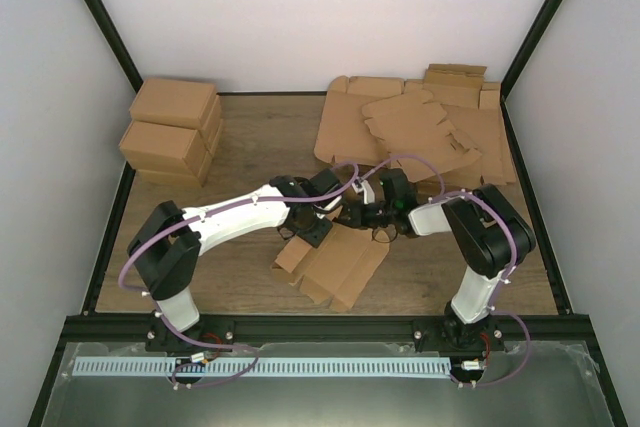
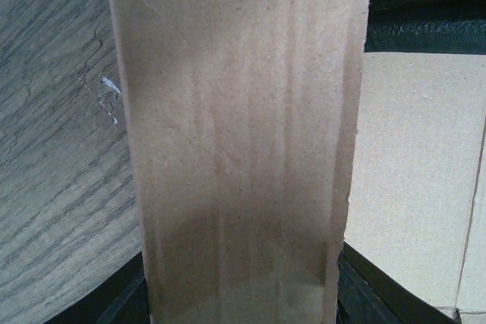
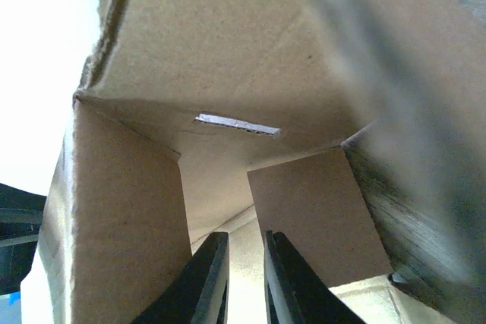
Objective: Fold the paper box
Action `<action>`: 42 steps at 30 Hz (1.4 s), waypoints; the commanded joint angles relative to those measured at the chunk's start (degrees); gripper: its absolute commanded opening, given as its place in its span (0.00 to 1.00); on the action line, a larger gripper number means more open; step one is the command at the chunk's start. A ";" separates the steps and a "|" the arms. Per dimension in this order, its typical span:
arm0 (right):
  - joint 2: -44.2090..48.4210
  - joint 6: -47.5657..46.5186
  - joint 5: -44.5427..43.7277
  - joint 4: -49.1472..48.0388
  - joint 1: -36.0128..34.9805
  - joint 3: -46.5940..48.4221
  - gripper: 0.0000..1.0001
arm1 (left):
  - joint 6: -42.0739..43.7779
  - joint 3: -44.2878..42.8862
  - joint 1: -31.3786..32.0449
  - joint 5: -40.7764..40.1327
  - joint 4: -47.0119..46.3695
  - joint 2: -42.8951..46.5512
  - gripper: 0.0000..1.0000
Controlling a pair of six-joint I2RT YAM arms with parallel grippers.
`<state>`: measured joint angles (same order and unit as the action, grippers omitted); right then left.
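Two grippers meet at the part-folded paper box [image 1: 335, 265] in the middle of the table [image 1: 250, 147]: the left gripper [image 1: 316, 232] straddles a raised flap [image 2: 239, 142], grip unclear, and should brace it steady while the right gripper [image 3: 245, 244], fingers [image 3: 203, 282] narrow and seemingly empty inside the corner, nudges the small tab [image 3: 311, 210] squarely inward.

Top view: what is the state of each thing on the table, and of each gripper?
paper box: partly folded, not closed.
cartons: folded, stacked.
blanks: flat, overlapping.
left gripper: jaws apart, flap between them; grip unclear.
right gripper: almost shut; grip unclear.
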<state>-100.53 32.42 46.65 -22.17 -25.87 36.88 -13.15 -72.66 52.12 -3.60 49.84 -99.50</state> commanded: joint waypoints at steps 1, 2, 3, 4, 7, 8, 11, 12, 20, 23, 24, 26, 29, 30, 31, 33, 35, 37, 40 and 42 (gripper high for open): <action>-1.05 0.22 1.07 -0.90 -0.91 0.73 0.16 | 0.93 -1.08 0.40 0.74 -0.67 -1.18 0.52; -1.07 0.15 0.95 -0.68 -0.96 1.00 0.16 | 1.01 -1.08 0.48 0.70 -0.63 -1.14 0.52; -1.15 0.01 0.72 -0.49 -1.04 1.18 0.16 | 1.02 -1.02 0.41 0.62 -0.57 -1.13 0.52; -1.16 -0.06 0.46 -0.28 -1.08 1.37 0.16 | 1.02 -1.02 0.47 0.61 -0.54 -1.18 0.52; -0.99 -0.60 -1.17 0.87 -1.04 1.93 0.16 | 0.99 -0.97 0.53 0.56 -0.43 -1.16 0.52; -0.87 -0.87 -1.82 1.36 -1.03 2.18 0.16 | 0.97 -0.91 0.46 0.52 -0.40 -1.13 0.52; -0.72 -2.40 -3.14 2.82 -1.06 3.24 0.16 | 1.02 -0.90 0.53 0.31 -0.21 -1.13 0.52; -0.72 -3.14 -3.48 3.46 -1.04 3.73 0.16 | 1.02 -0.90 0.53 0.26 -0.15 -1.13 0.52; 2.69 -7.75 -9.28 7.35 -1.03 3.50 0.19 | 1.02 -0.84 0.48 -0.35 0.05 -1.13 0.52; 5.77 -7.73 -13.82 7.35 -1.07 1.38 0.19 | 0.95 -0.81 0.51 -0.44 -0.01 -1.21 0.52; 6.68 -7.78 -15.18 7.40 -1.03 0.73 0.19 | 0.93 -0.81 0.53 -0.49 0.00 -1.22 0.52; 8.85 -7.90 -18.12 7.70 -1.05 -0.49 0.19 | 0.93 -0.92 0.52 -0.58 0.02 -1.26 0.52; 11.73 -7.80 -23.53 8.65 -1.07 -1.88 0.20 | 0.93 -0.90 0.50 -0.94 0.15 -1.32 0.52; 12.63 -8.14 -24.64 8.72 -1.08 -2.29 0.20 | 0.93 -0.95 0.52 -1.04 0.15 -1.28 0.52; 13.44 -8.21 -25.99 8.73 -1.03 -2.61 0.20 | 0.93 -0.91 0.53 -1.18 0.17 -1.23 0.52; 15.29 -7.23 -30.20 8.65 -1.03 -3.41 0.19 | 0.93 -0.99 0.47 -1.32 0.23 -1.18 0.52; 17.82 -7.15 -33.43 6.07 -1.08 -5.62 0.19 | 0.93 -0.99 0.50 -1.45 0.25 -1.05 0.52; 21.33 -9.86 -33.35 -0.30 -1.03 -10.11 0.22 | 0.93 -0.99 0.46 -1.48 0.27 -0.89 0.52; 24.23 -14.87 -32.87 -3.16 -0.96 -12.08 0.28 | 0.93 -0.96 0.52 -1.42 0.21 -0.70 0.52; 23.76 -16.22 -33.74 0.70 -0.83 -9.68 0.31 | 1.02 -0.94 0.51 -1.42 0.19 -0.64 0.52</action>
<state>-77.62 21.78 16.47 -20.18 -26.46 24.64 -12.95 -72.75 52.29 -4.32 49.80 -99.70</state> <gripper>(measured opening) 0.286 0.519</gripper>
